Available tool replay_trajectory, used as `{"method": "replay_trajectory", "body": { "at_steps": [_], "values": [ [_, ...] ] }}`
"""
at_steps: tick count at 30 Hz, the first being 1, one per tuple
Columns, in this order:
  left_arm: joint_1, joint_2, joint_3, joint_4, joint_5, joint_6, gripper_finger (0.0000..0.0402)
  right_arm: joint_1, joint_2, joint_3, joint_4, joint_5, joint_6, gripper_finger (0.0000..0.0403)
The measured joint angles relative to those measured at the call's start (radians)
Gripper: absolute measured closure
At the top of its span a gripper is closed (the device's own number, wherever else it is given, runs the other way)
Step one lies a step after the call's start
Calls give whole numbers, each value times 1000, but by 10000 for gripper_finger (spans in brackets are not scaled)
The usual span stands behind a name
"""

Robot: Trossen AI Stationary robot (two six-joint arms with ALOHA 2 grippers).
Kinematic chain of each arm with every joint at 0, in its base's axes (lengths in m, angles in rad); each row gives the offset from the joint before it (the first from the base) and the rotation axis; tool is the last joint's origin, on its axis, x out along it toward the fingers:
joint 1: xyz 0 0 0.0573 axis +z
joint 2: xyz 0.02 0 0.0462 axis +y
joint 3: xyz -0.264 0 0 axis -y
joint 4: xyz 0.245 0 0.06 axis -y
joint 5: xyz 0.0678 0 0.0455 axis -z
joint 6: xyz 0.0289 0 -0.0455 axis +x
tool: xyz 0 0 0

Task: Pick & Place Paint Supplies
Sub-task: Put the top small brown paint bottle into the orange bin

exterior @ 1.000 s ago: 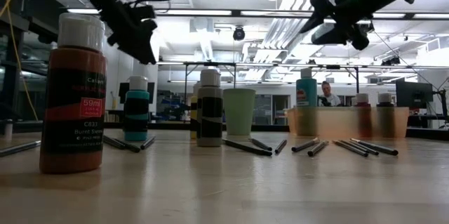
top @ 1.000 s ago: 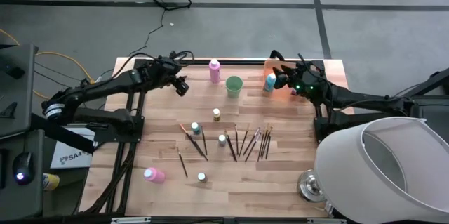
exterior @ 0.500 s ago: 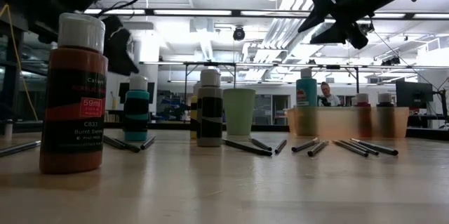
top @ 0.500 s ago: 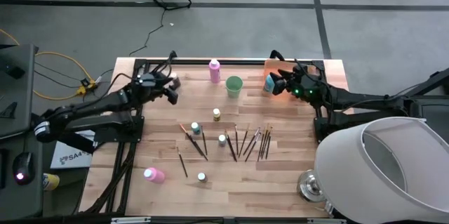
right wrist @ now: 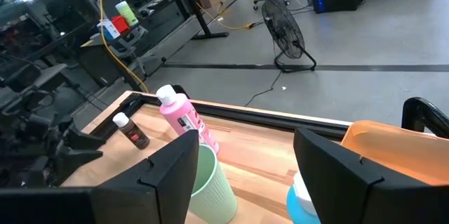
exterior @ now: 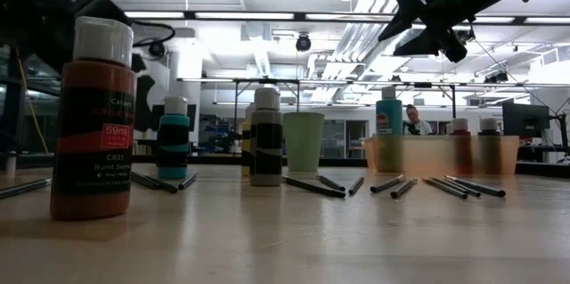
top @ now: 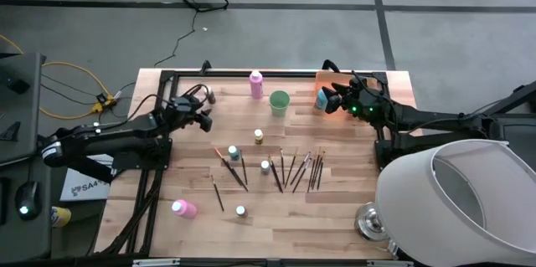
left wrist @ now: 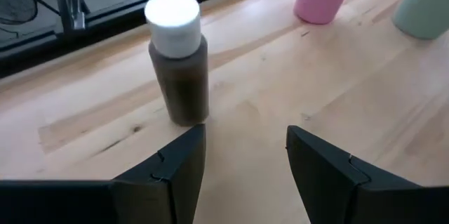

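Since earlier, left gripper (left wrist: 242, 157) has dropped low, jaws released, facing a brown bottle (left wrist: 178, 59) at table's ten o'clock; judged: approach step, next advance and clench. Right gripper (top: 332, 98) hovers released at one o'clock.

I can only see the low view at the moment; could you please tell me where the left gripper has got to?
Observer: The left gripper is low over the table's left side, facing a small brown bottle.
Operator: Is it holding anything?
Observer: No. Its jaws are open, and the bottle stands apart from its fingers.
Operator: And the right gripper?
Observer: The right gripper hangs open and empty above a teal bottle in the orange tray.
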Motion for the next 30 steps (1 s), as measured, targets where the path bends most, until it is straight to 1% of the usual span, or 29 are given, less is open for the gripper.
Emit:
{"method": "replay_trajectory", "body": {
  "at_steps": [2,6,10,17,22,30],
  "values": [
    [0,27,-31,72,-18,0,208,6,0,0,2,-1,-1,174],
    [0,98,-85,218,-87,15,208,28,0,0,11,-1,-29,174],
    [0,189,-126,380,-97,66,208,50,0,0,17,-1,-53,174],
    [0,386,-130,559,-101,87,208,64,0,0,17,2,-53,174],
    [0,545,-130,679,-153,78,208,64,0,0,17,4,-53,174],
    [0,791,-110,888,-176,71,208,64,0,0,18,6,-53,174]
  ]
}}
